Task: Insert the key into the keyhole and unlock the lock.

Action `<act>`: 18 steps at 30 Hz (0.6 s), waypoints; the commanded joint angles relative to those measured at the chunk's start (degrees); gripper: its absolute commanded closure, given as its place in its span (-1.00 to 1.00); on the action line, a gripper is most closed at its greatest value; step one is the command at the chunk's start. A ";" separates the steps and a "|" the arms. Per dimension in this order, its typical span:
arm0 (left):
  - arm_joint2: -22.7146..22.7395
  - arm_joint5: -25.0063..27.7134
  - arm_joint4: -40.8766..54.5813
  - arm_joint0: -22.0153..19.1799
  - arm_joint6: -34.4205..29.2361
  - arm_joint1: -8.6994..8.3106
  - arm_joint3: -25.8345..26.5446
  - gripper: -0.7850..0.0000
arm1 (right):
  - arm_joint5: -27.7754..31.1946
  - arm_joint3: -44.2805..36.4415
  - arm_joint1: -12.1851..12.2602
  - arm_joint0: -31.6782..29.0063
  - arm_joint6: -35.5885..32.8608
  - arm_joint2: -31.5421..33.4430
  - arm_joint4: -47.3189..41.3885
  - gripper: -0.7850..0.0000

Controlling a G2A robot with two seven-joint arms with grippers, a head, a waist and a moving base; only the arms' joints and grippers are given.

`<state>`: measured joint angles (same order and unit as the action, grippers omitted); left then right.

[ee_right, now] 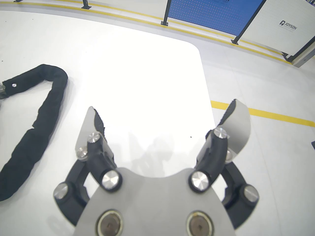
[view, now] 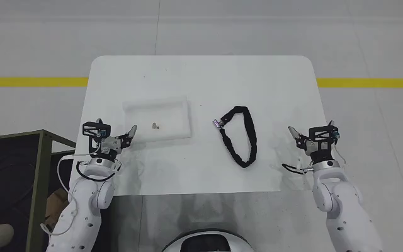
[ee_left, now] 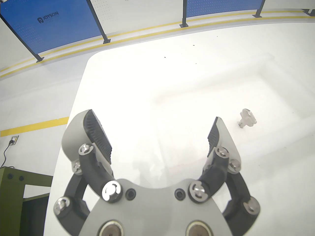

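Left pincer [ee_left: 152, 124] and right pincer [ee_right: 163, 110] gape wide, empty
One key [ee_left: 246, 119] in one tray [view: 157, 99], one chain lock [view: 242, 135] — neither touched.

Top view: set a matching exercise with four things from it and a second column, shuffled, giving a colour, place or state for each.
Things:
1. key
2. lock
3. tray
4. right gripper

States:
a. open, empty
b. white, shallow
c. black loop, lying flat
d. small, metal, lying in the tray

Pairs: 1-d, 2-c, 3-b, 4-a
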<state>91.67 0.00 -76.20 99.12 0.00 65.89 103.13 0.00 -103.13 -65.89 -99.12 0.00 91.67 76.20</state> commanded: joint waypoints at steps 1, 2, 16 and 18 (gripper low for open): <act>0.00 0.00 0.00 0.00 0.00 0.00 0.00 -1.00 | 0.00 0.00 0.00 0.00 0.00 0.00 0.00 -1.00; 0.00 0.00 0.00 0.00 0.00 0.00 0.00 -1.00 | 0.00 0.00 0.00 0.00 0.00 0.00 0.00 -1.00; 0.00 0.00 0.00 0.00 0.00 0.00 0.00 -1.00 | 0.00 0.00 0.00 0.00 0.00 0.00 0.00 -1.00; 0.19 0.71 2.79 -0.65 -3.57 0.07 0.74 -1.00 | 0.00 0.00 0.00 0.00 0.00 0.00 0.00 -1.00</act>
<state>91.70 0.31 -75.60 98.96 -0.61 65.91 103.25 0.00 -103.13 -65.89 -99.12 0.00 91.67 76.20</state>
